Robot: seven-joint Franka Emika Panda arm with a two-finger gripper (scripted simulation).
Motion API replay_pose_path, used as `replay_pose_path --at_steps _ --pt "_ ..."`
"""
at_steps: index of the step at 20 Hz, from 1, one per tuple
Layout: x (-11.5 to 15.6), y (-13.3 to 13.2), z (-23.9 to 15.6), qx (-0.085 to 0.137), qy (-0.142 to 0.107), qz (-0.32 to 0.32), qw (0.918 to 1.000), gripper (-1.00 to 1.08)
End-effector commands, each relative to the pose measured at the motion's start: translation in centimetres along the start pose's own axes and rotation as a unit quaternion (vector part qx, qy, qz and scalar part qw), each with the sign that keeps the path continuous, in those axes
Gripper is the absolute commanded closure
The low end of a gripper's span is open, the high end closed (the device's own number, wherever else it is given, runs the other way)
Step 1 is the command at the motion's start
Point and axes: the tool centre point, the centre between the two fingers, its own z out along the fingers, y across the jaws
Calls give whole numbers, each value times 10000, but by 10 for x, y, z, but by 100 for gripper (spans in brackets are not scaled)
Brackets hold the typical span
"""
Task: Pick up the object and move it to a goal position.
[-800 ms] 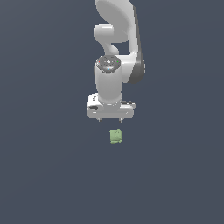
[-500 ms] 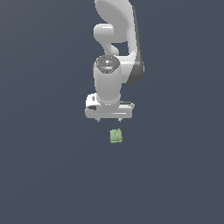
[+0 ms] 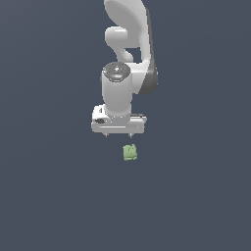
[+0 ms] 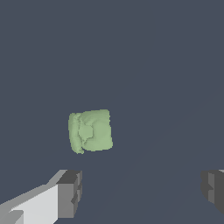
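Observation:
The object (image 3: 130,152) is a small pale green lumpy block resting on the dark grey floor. In the exterior view it lies just below the white gripper (image 3: 118,135) and slightly toward that view's right. The wrist view shows the object (image 4: 90,131) alone on the floor, ahead of the two grey fingertips (image 4: 70,193) and outside the gap between them. The gripper (image 4: 142,190) is open, its jaws spread far wider than the block, with nothing held.
A plain dark grey floor (image 3: 49,196) fills both views. The white arm (image 3: 130,54) rises behind the gripper toward the top of the exterior view.
The gripper has shifted slightly toward the exterior view's left and a little lower. The green block has not moved.

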Motion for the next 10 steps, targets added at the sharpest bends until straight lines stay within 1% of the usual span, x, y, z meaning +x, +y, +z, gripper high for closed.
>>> replay_pose_path --at_steps 1,5,10 --pt "1 -3 4 5 -4 -38 10000 -92" --pt "6 -14 19 27 -7 -154 9999 -92" --pt "13 -35 46 79 -14 -360 9993 -92"
